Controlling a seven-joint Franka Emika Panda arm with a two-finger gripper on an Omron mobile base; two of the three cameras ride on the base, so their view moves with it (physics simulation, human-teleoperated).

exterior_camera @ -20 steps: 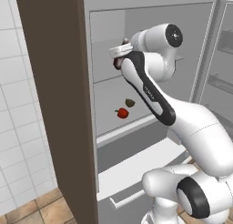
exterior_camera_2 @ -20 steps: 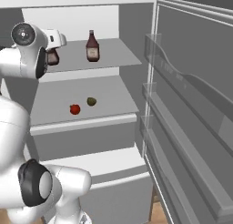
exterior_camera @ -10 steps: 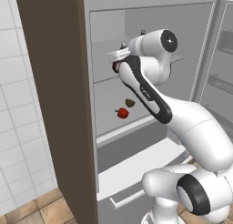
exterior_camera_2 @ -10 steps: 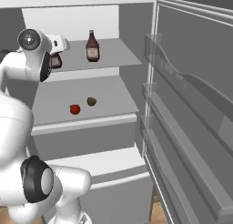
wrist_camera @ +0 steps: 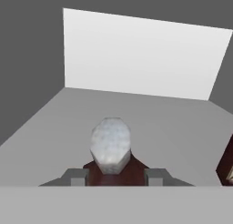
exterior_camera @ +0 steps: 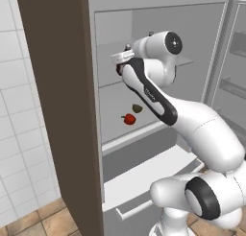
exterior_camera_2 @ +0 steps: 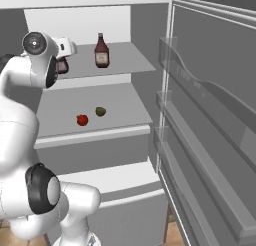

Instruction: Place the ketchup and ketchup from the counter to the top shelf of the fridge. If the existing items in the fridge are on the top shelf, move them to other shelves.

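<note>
The flat pale grey top shelf slab [exterior_camera_2: 127, 60] looked matt and smooth, like plastic. The dark reddish-brown glossy bottle [exterior_camera_2: 101, 51] near its front edge seemed glass-like, with a paper-pale label. The held bottle's grey cap [wrist_camera: 111, 145] appeared mottled and dull. The arm's white shell [exterior_camera: 202, 129] shone softly.
</note>
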